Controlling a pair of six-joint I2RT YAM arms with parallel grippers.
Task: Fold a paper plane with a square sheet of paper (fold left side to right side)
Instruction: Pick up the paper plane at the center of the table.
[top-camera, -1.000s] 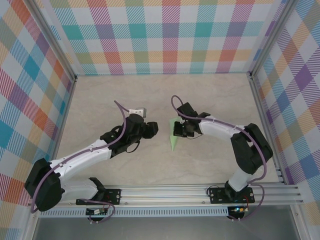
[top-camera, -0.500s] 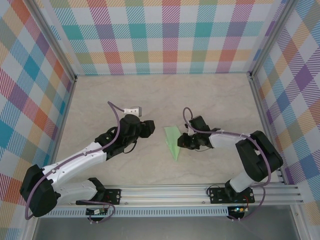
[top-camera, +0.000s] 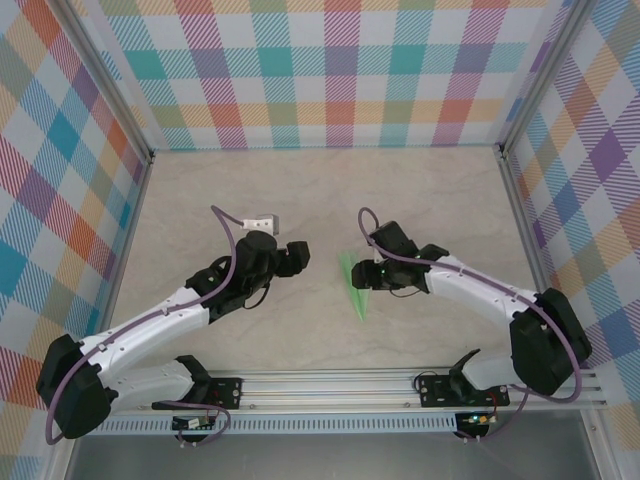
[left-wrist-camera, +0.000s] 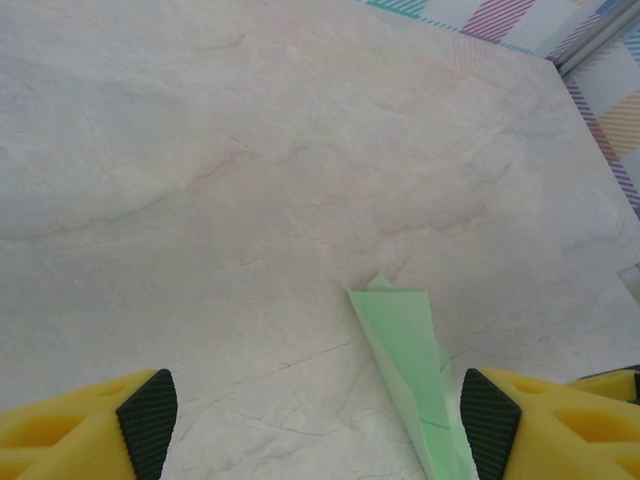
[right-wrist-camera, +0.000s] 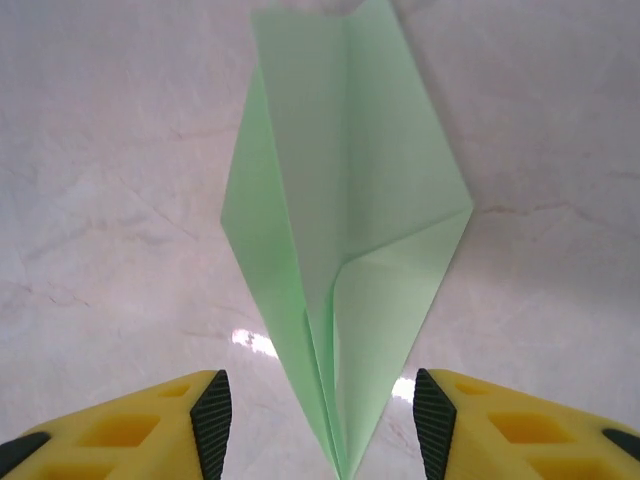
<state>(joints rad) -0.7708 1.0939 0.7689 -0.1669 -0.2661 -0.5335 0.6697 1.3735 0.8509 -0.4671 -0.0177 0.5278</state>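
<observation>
"So, starting on the left: what was your left gripper (top-camera: 299, 257) doing?"

"It hovered over the table (top-camera: 430, 200), left of the paper plane (top-camera: 358, 298) and apart from it. Its fingers were spread wide with nothing between them. In its wrist view the dart lay near my right-hand pad (left-wrist-camera: 490, 425) without touching it. I judged that arm was held clear so the paper could be worked from the other side."

"And the plane itself?"

"Near the middle of the table, sharp tip toward my bases, centre crease running its length. The folded layers did not look pressed fully flat, though I could not tell how far they stood up."

"Then the right gripper (top-camera: 368, 274)?"

"Above the plane, reaching in from its right, also unclenched. In its own view the narrow tip ran between my two pads (right-wrist-camera: 212, 420), neither touching paper. I took that straddle as lining up on the crease, ready to pinch or press. By my reckoning the folding was nearly done. Paper this thin could skid or spring open under a careless push."
</observation>
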